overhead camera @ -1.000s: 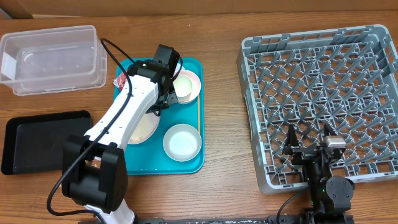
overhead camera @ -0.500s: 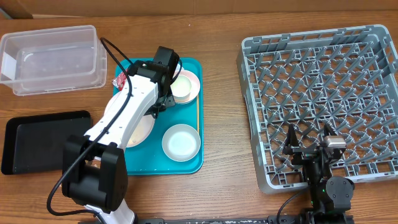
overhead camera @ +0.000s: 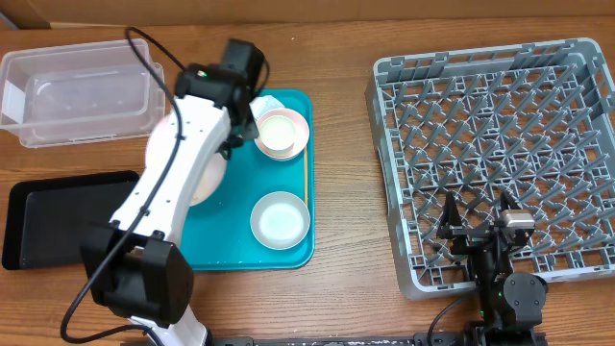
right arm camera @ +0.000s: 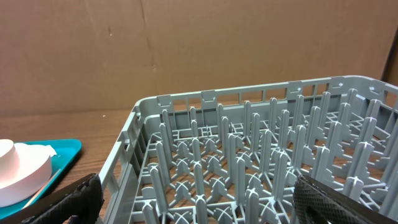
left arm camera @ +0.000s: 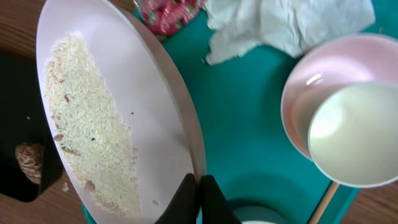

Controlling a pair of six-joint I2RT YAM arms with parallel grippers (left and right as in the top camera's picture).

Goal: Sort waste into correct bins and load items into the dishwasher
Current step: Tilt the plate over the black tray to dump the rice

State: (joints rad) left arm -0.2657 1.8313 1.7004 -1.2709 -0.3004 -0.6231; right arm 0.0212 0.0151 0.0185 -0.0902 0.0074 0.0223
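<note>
Lifted and swung toward the left edge of the tabletop since a second ago, the pale pink round plate (left arm camera: 106, 106) now hangs tilted over the left rim of the teal serving tray (left arm camera: 242, 124). The left gripper (left arm camera: 199, 196) has its fingers pinched tight on the plate's rim. White rice-like crumbs (left arm camera: 93, 143) lie in a band across the plate's face. Beyond the plate, a small brown food lump (left arm camera: 28, 162) sits on a dark surface.

On the teal tray lie the small red shiny wrapper (left arm camera: 168, 12), the crumpled white paper napkin (left arm camera: 292, 22), the pink bowl (left arm camera: 298, 106) with the small white cup (left arm camera: 357, 134) in it, the wooden stick (overhead camera: 307, 173) and the light grey bowl (overhead camera: 281, 219).

The clear tub (overhead camera: 82, 91) stands at the far left corner, the black tray (overhead camera: 67, 216) at the left edge.

The right gripper (overhead camera: 477, 204) hovers spread wide and empty over the near rim of the dish rack (overhead camera: 500, 125) at the right edge.
</note>
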